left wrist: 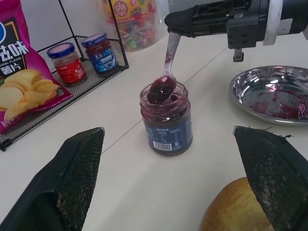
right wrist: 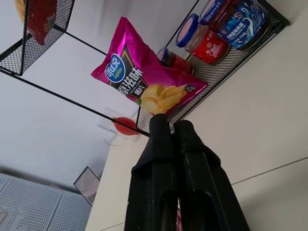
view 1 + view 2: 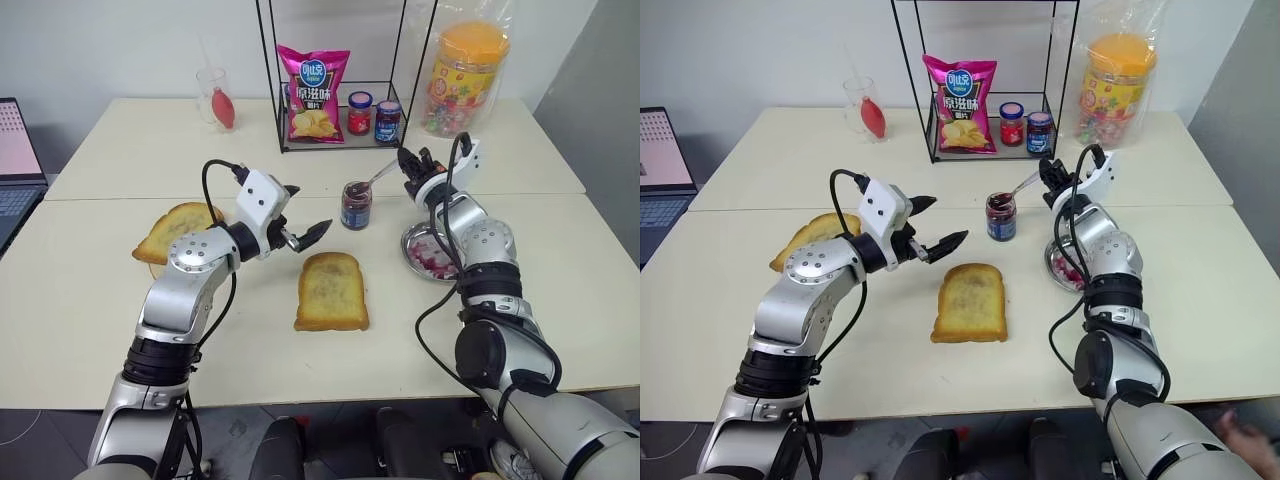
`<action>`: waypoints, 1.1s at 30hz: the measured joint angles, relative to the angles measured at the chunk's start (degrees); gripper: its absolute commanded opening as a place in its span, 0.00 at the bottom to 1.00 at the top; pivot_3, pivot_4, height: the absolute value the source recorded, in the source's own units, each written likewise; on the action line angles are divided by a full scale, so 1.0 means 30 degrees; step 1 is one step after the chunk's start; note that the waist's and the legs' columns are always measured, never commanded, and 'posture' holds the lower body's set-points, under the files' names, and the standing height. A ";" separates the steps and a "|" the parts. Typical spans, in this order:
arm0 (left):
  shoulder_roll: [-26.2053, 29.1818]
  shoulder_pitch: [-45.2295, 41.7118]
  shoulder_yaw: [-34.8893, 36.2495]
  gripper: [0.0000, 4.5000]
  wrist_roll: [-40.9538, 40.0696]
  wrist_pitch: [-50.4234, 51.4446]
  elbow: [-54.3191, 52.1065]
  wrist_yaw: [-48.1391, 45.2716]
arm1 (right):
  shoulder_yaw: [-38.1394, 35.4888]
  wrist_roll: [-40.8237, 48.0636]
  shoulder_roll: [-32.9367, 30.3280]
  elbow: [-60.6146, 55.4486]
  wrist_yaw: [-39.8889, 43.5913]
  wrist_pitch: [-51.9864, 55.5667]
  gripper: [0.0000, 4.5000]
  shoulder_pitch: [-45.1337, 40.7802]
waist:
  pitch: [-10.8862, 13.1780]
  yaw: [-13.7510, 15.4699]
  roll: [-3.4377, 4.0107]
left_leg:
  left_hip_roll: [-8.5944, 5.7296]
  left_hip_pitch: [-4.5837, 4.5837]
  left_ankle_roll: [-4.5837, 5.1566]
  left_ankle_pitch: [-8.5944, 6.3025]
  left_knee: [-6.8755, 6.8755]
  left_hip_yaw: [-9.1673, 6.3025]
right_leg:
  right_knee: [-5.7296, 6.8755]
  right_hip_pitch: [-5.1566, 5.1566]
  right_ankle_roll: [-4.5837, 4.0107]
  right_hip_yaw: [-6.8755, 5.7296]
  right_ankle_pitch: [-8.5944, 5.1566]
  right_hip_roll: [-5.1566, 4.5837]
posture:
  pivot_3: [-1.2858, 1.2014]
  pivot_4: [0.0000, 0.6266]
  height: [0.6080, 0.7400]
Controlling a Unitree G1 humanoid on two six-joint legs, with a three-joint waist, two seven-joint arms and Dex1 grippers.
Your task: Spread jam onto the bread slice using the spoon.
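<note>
The right gripper [image 3: 409,165] has its jaws clamped on the far end of the spoon [image 1: 167,66] handle. The spoon slopes down to the open jar [image 3: 356,205], and its bowl sits at the jar mouth, loaded with jam [image 1: 161,90]. The left gripper [image 3: 305,214] hangs with jaws wide and empty, just beside the jar on the robot's left and above the table [image 3: 90,290].

The slice [image 3: 332,290] lies flat on the table, near the jar on the robot's side of it and between the two arms. A steel dish [image 1: 269,94] smeared with jam stands to the right of the jar, under the right forearm.

Handling, as a judgement:

- Spoon: rigid, light, and smooth metal. A grip at the handle end gives reach, but the handle is likely to twist between the fingers if the bowl presses hard. The bowl should be kept level in transit.
- Jam: thick and sticky. It clings to the bowl, yet a lump can slide off if the spoon tips or jerks.
- Jar: glass, small, and light. It may drag or tip as the spoon lifts out. The open left jaws are placed to steady it around the body at the label.
- Slice: the crust is firm and the face is softer. Light strokes with the back of the bowl should avoid tearing it or pushing it across the table.
</note>
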 measured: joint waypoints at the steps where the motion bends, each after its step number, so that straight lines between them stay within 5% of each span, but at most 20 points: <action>1: -0.0005 -0.0022 0.0000 1.00 0.0000 0.0000 0.0000 0.0000 | 0.0005 0.0004 -0.0023 0.0000 0.0024 0.0000 0.01 0.0001 | 0.0000 -0.0001 0.0000 | 0.0000 -0.0001 0.0000 0.0000 0.0000 0.0000 | 0.0000 0.0000 0.0000 0.0001 0.0000 0.0000 | 0.52 0.24 1.00; 33: -0.0089 -0.0180 -0.0229 1.00 0.0023 0.0000 0.0009 -0.0273 | 0.1182 -0.0963 -0.0261 -0.1587 0.0726 -0.0042 0.01 0.0504 | 0.0000 0.0001 0.0000 | -0.0001 -0.0010 0.0000 0.0000 0.0000 -0.0001 | 0.0000 -0.0010 0.0000 -0.0001 0.0000 0.0000 | 0.52 0.24 1.00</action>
